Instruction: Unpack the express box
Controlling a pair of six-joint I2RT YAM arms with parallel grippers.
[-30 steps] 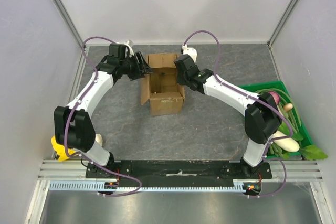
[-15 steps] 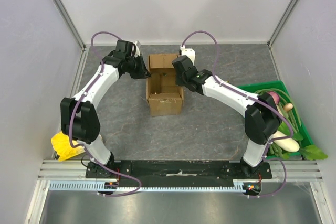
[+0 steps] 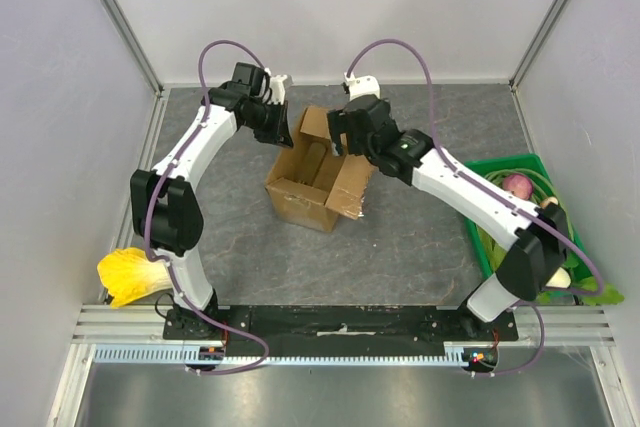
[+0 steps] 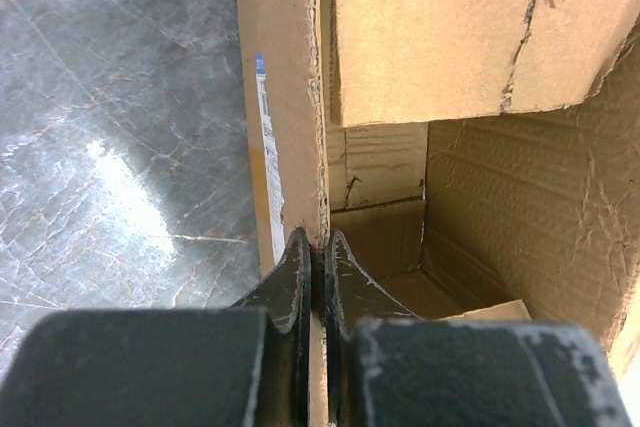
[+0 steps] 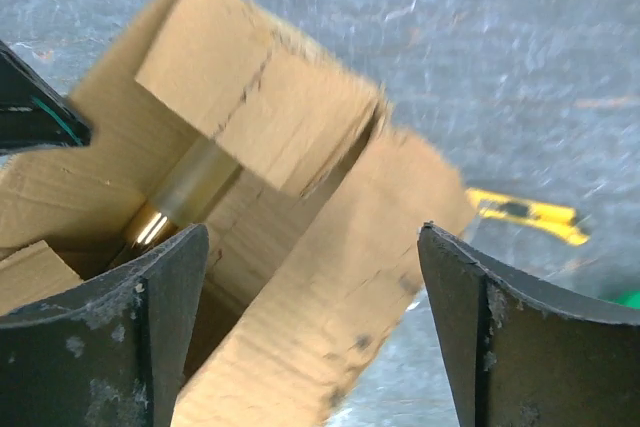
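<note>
Grey marbled tabletop (image 3: pixel 420 237) carries the plain brown corrugated cardboard express box (image 3: pixel 305 187) at its middle — swung askew and tipped since a moment ago. Left tool (image 4: pixel 318 247) pinches its wall edge; right tool (image 5: pixel 312 235) hangs spread above, a pale cylinder (image 5: pixel 185 192) exposed inside — likely reachable now.

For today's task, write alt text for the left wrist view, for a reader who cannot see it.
The left gripper is shut on a side wall of the open express box, a brown corrugated cardboard carton, with that wall seen edge-on. Past the gripper the box's creased inside shows, and the grey mottled table lies to the left.
</note>
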